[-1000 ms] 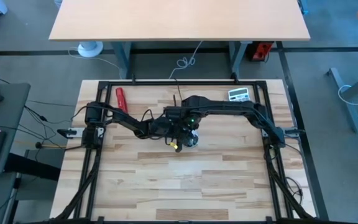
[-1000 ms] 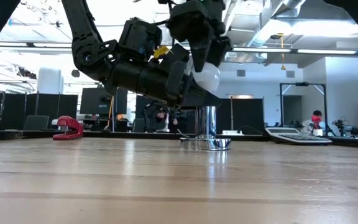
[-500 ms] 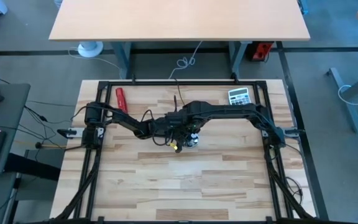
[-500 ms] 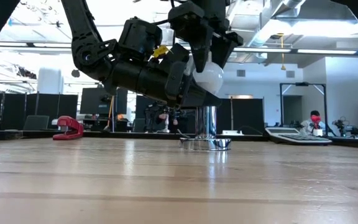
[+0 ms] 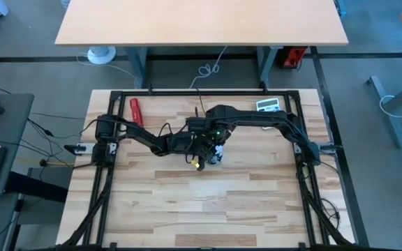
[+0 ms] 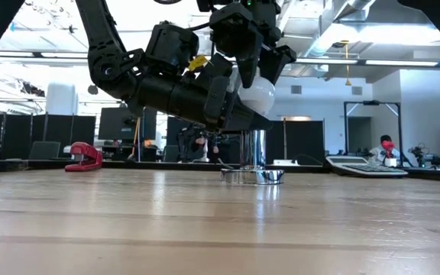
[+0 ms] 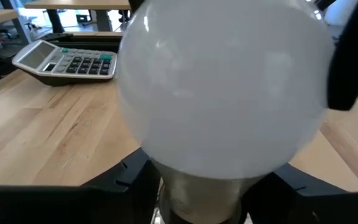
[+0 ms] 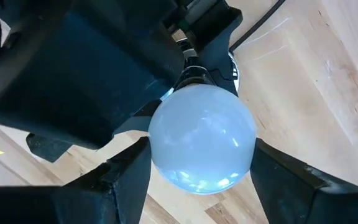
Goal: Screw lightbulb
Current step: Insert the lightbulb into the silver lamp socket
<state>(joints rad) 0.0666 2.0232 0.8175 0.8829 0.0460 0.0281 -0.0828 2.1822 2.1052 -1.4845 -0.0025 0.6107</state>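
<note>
Lightbulb (image 6: 256, 93): raised above the middle of the table (image 5: 208, 202), a little toward the far edge, round end up and screw base down. It sits directly over the upright metal socket (image 6: 255, 155), whose flared foot rests on the wood.

Appearance of lightbulb: plain white, pear-shaped, smooth and glossy, with soft reflections on the dome. The pale silvery base shows below the dome in the left wrist view (image 7: 201, 199). No crack or mark is visible.

Right tool (image 8: 199, 162): reaches down from above, one finger on each side of the dome, both touching the glass. Judged to be closed on the lightbulb so that a turn of the wrist spins it about its own axis.

Left tool (image 7: 204, 186): comes in low from the left side of the table, fingers set at either side of the neck just under the dome. Whether they clamp the socket, the base or nothing cannot be told from these views. Judged purpose: to steady the socket stem against the twist.

Engagement: the joint between base and socket is hidden behind the left arm; thread depth cannot be told.

Other items: a red stapler (image 5: 136, 110) near the far left corner and a calculator (image 5: 268, 105) near the far right corner, both well apart from the work.
</note>
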